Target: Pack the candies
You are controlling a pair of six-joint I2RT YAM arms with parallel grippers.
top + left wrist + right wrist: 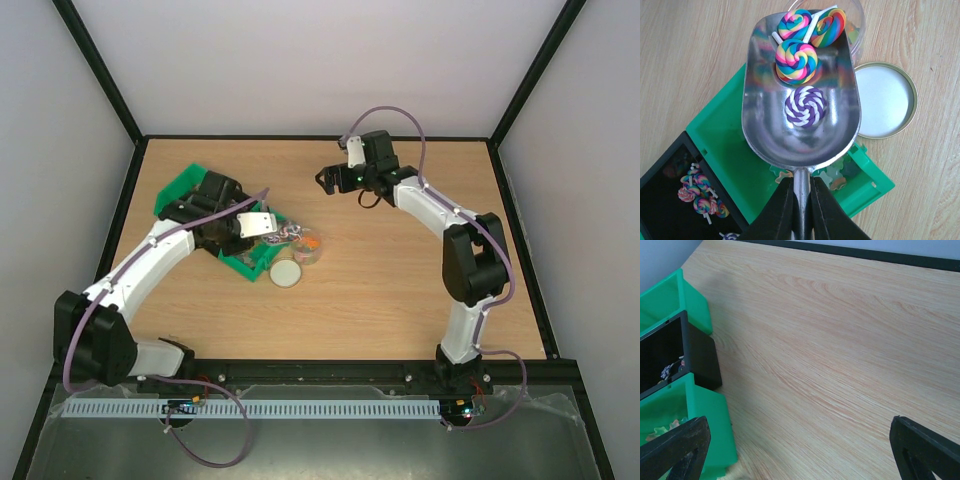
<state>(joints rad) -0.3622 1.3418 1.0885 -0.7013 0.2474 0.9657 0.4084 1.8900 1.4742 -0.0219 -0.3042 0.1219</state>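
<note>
While left jaws clamp the scoop handle [801, 184] and right jaws gape, I judge lollipops [796, 61] light, rolling: scoop them.

You are looking at three candies [796, 61] showing rainbow spiral stripes and a fourth candy [805, 105] swirling purple and white. The scoop [765, 135] is gleaming mirror-silver. One bin [715, 137] is showing bright green, the other bin [660, 185] black. The lid [885, 97] is showing white with a brassy rim. The tabletop [830, 340] is showing pale wood grain; the left fingers [776, 210] are showing black.
</note>
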